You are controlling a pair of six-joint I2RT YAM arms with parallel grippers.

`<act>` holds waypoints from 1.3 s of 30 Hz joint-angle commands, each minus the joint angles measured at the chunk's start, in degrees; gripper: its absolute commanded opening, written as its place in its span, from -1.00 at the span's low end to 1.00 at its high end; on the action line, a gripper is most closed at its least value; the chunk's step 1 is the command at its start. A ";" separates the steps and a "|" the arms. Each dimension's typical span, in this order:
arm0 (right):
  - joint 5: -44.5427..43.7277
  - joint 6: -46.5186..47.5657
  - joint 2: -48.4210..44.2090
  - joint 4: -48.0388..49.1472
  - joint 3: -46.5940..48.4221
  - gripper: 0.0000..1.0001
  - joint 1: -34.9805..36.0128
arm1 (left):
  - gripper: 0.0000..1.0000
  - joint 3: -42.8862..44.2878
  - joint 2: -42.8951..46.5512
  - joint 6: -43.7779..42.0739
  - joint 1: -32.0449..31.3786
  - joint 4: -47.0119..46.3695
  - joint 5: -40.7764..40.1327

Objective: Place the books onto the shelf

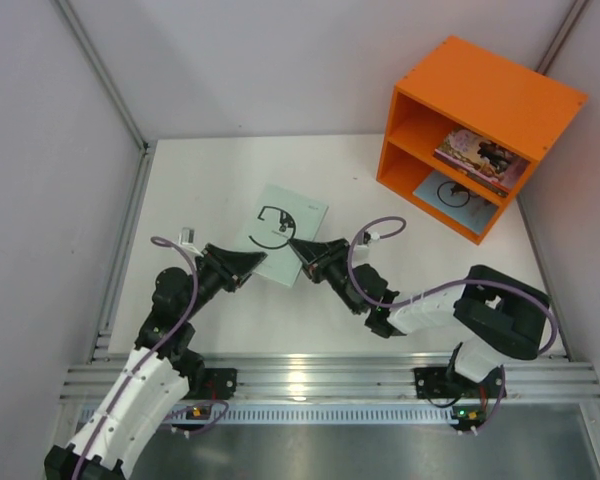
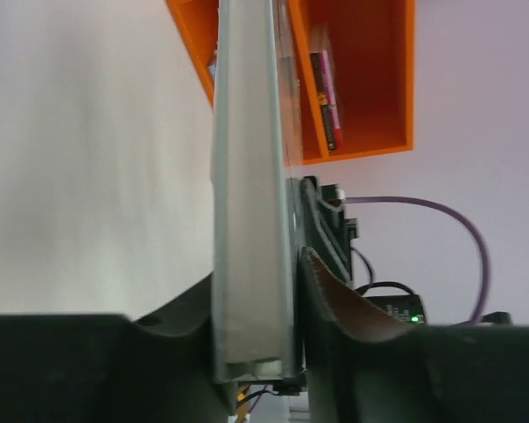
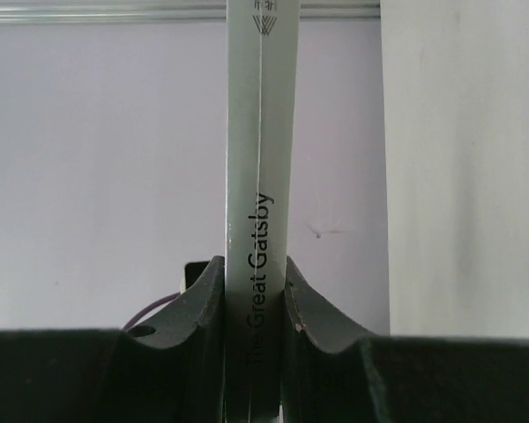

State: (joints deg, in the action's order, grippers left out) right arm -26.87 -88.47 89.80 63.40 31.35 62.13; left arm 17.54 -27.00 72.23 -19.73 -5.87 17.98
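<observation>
A pale green book [image 1: 288, 222] with a black swirl mark hangs over the white table [image 1: 200, 180], held from both sides. My left gripper [image 1: 258, 262] is shut on its near left edge. In the left wrist view the book [image 2: 247, 176] stands edge-on between both fingers of that gripper [image 2: 257, 269]. My right gripper [image 1: 298, 246] is shut on the spine [image 3: 260, 132], which reads "The Great Gatsby", with a finger of the gripper [image 3: 254, 262] pressed on each side. The orange shelf [image 1: 500, 85] stands at the back right. A pink illustrated book [image 1: 480, 155] lies in its upper compartment, a light blue one [image 1: 455, 192] in the lower.
An aluminium rail [image 1: 120, 250] runs along the table's left side and another [image 1: 330, 375] along the near edge. White walls close in the back and both sides. Purple cables [image 1: 375, 232] loop off both arms. The shelf [image 2: 370, 79] shows beyond the book in the left wrist view.
</observation>
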 commanded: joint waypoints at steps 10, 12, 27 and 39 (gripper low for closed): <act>24.58 18.83 -11.11 -7.54 -7.10 0.34 -6.49 | -1.00 4.24 -4.63 -2.79 -0.23 -5.04 6.89; 25.99 30.33 -14.46 -22.16 -5.87 0.46 -6.49 | -1.00 8.97 -7.96 -5.59 -0.23 0.75 10.31; -8.78 85.56 -28.45 -75.47 7.85 0.68 -0.80 | -1.00 21.83 -17.47 -9.65 -0.05 11.14 22.62; -34.10 133.09 -15.28 -20.16 -9.28 0.75 20.57 | -1.00 27.90 -23.27 -8.59 -0.14 13.60 30.97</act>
State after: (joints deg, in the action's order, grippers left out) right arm -49.69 27.97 71.85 18.02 24.75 80.99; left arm 41.21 -50.83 62.83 -19.66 15.05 42.30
